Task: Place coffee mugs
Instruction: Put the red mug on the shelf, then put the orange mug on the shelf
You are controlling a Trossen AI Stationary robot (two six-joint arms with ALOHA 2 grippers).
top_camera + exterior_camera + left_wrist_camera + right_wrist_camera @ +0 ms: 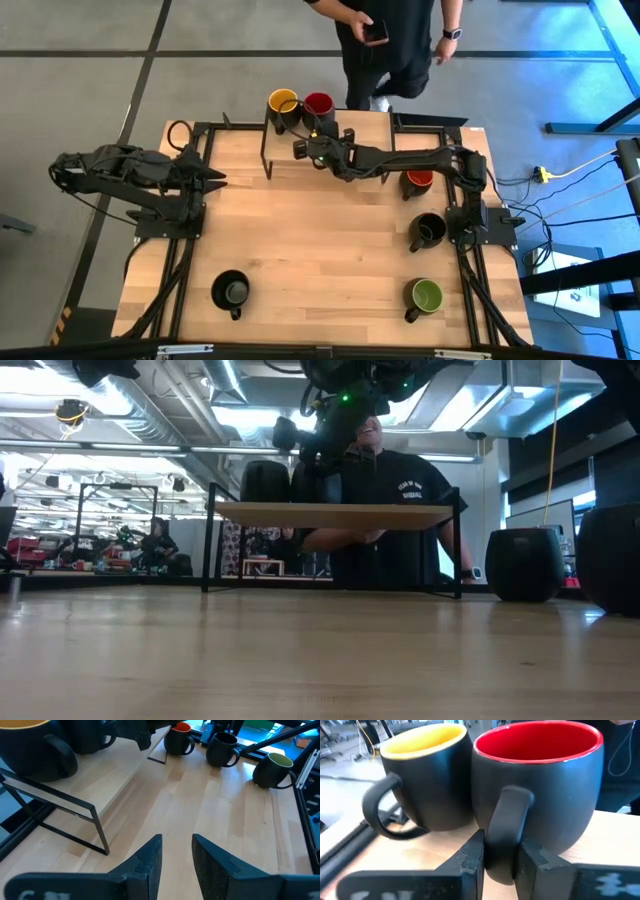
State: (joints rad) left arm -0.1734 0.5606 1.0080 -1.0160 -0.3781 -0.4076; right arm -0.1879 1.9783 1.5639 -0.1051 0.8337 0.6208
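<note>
The red-inside mug (pixel 318 104) and the yellow-inside mug (pixel 283 103) stand side by side on top of the wooden shelf (pixel 240 150) at the table's far edge. My right gripper (pixel 500 857) is at the red mug (pixel 540 780), shut on its handle. The yellow mug (pixel 427 775) sits just left of it, handle outward. My left gripper (pixel 177 855) is open above the table's left side (pixel 215 178), touching nothing. On the table stand an orange-red mug (pixel 418 182), a black mug (pixel 428 230), a green mug (pixel 424 296) and another black mug (pixel 232 291). My right gripper pinches the red mug's handle (pixel 507 815) between its two fingers, which lie across the loop. It comes roughly level from the table's right side, pointing at the far edge. The mug is upright with its bottom on the shelf top.
The shelf has thin black metal legs (pixel 97 827) and open room beneath it (pixel 330 560). A person (pixel 395 40) stands behind the far edge holding a phone. Bare wood (pixel 320 250) lies at the table's middle. Black frame rails (pixel 180 270) run along both sides.
</note>
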